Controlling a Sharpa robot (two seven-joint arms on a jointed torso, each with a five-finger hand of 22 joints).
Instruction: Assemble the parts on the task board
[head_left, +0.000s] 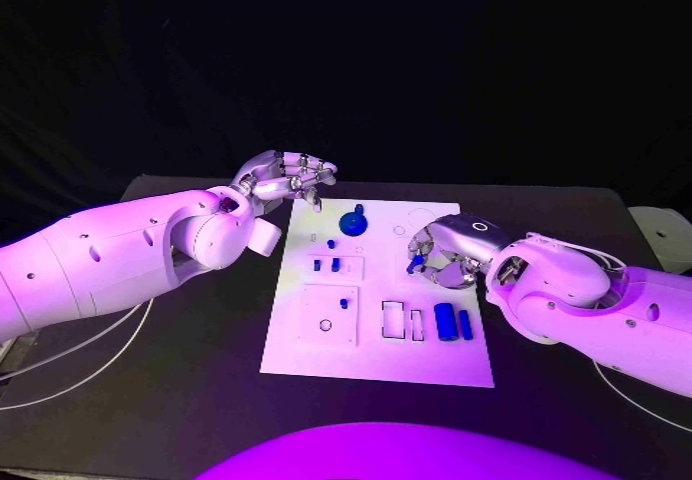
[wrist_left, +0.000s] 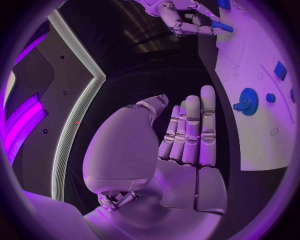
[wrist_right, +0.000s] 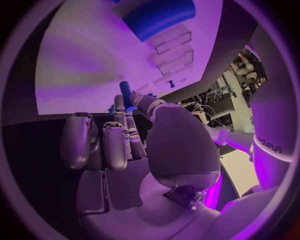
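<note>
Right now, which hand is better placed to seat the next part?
The right hand: it already pinches a blue peg above the board. The left hand is empty at the board's far corner.

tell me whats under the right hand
The right hand hovers over the board's right edge, its fingers pinching a small blue peg. The patch of board beneath the hand is covered.

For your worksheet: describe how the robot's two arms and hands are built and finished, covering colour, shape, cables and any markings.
Both arms have smooth, rounded white shells with small dark dots. The left hand and right hand are silver metal with segmented fingers. Thin pale cables trail beside each arm. Dark lettering marks a white shell in the right wrist view.
</note>
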